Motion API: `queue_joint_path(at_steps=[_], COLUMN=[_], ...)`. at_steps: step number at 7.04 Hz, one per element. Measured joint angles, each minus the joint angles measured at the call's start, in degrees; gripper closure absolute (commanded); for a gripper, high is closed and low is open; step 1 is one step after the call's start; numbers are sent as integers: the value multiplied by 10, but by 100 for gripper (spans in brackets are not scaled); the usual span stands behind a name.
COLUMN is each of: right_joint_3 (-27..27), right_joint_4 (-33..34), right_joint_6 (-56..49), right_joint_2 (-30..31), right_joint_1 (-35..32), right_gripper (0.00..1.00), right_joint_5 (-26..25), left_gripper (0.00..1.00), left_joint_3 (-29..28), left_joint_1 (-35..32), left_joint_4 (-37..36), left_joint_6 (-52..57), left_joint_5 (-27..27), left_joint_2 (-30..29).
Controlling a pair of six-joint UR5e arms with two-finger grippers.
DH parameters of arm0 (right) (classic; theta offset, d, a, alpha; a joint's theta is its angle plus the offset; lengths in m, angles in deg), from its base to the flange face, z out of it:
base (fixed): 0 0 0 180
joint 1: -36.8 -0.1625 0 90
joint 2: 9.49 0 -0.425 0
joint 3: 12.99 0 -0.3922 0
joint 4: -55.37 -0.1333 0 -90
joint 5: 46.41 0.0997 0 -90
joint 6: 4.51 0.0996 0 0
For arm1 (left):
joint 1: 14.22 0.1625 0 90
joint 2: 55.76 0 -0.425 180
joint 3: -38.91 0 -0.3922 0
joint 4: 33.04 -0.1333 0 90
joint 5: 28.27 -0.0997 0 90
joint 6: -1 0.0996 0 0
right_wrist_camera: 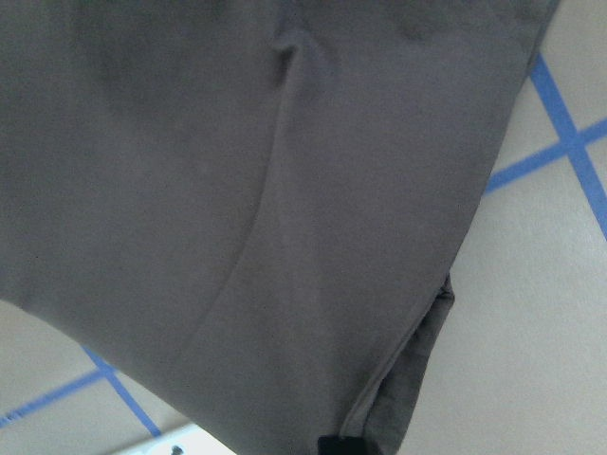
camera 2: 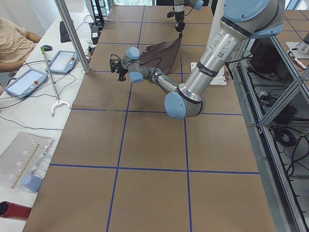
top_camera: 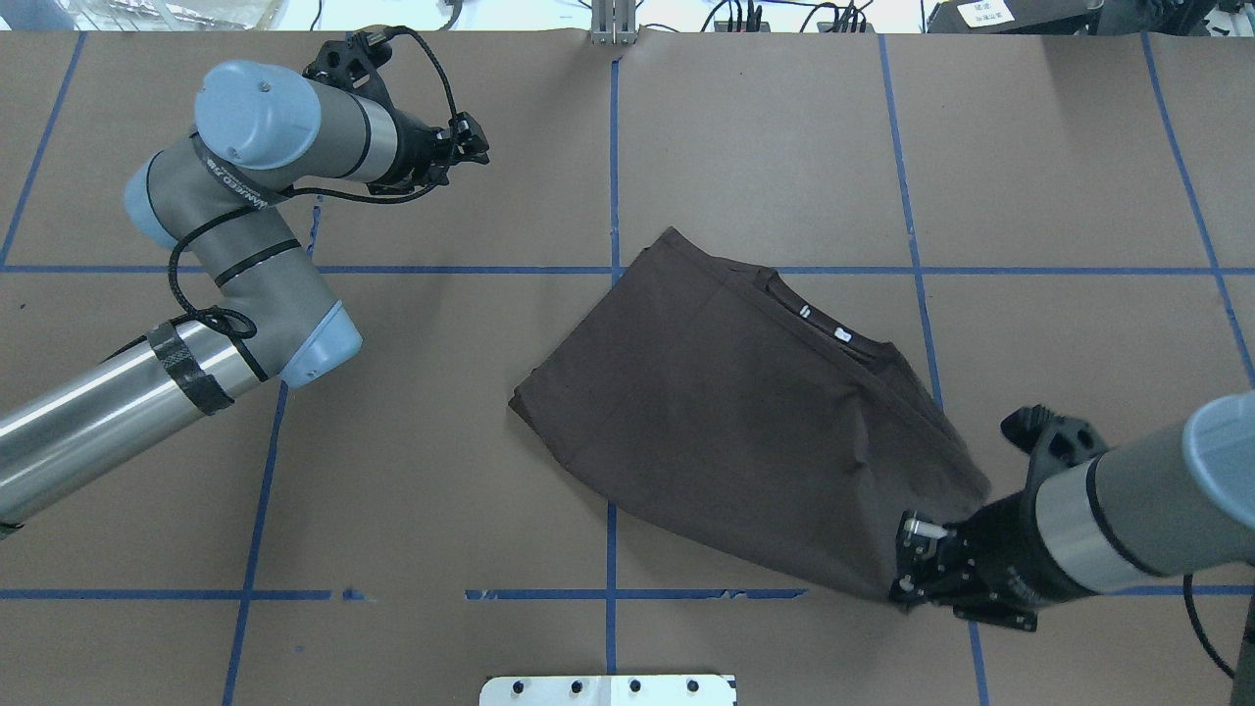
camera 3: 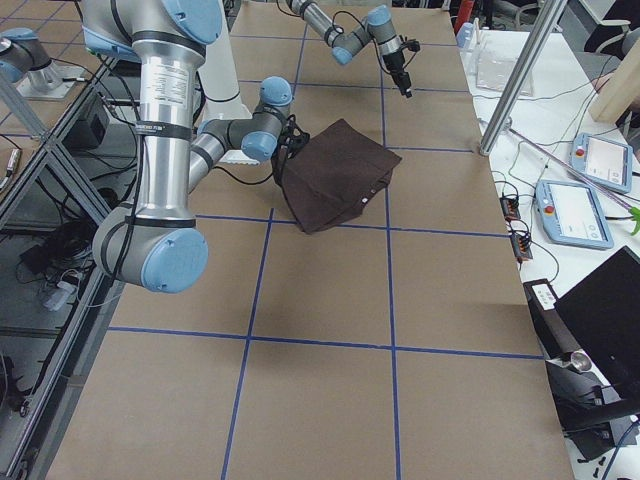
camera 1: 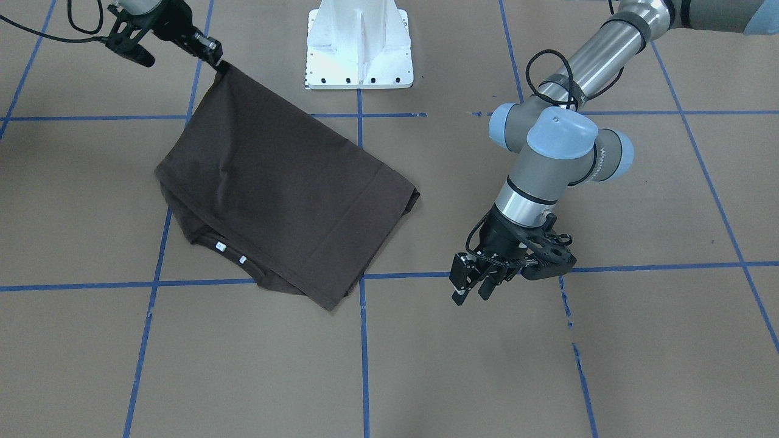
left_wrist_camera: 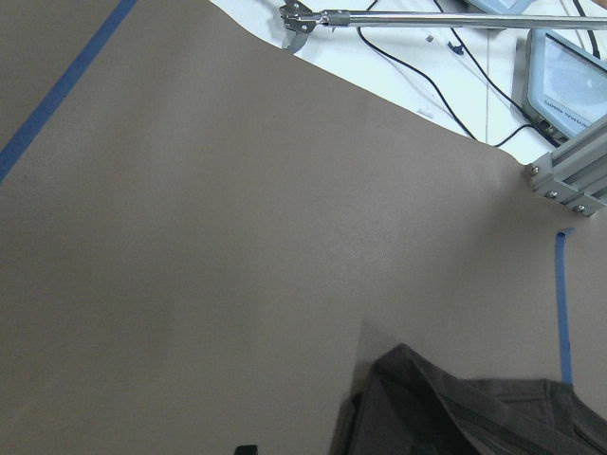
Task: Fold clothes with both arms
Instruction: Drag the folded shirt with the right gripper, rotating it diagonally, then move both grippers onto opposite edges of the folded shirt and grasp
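Observation:
The dark brown T-shirt lies folded on the brown table, collar and white neck labels at its edge toward the operators' side. My right gripper is shut on one corner of the shirt and holds it raised near the robot's side; the overhead view shows it with the fabric stretched up to it. My left gripper is open and empty, hovering over bare table well clear of the shirt; the overhead view also shows it. The right wrist view is filled by shirt fabric.
The white pedestal base stands at the robot's side of the table. Blue tape lines cross the brown table cover. Beyond the far edge are tablets, a metal post and a grabber stick.

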Motion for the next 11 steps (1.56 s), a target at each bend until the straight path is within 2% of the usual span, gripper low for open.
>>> queue_joint_path(at_steps=[2,3,4,5,7,9,11], right_joint_3=[23,31,33,33,38,55,61], right_joint_4=[2,2,2,1,0,-1,-2], right_joint_6=[0,0,0,-1,-4,-6,-6], right_joint_2=[0,-5,-13,-26,-50,-59,-66], right_joint_1=[117,128,105,56,-38,-73,-79], right_gripper=[0,0,0,0,0,0,0], right_joint_5=[-99,-146,-174,-186,-192,-193,-194], left_gripper=[30,34,40,44,46,51,55], left_joint_3=[48,97,156,202,231,217,201], left_joint_1=[1,10,30,61,150,195,203], left_joint_4=[-5,-6,-10,-30,-103,-127,-129], left_joint_6=[-45,-83,-116,-137,-150,-150,-146], left_joint_5=[86,109,109,80,-11,-42,-52], left_joint_2=[12,37,74,104,120,115,109])
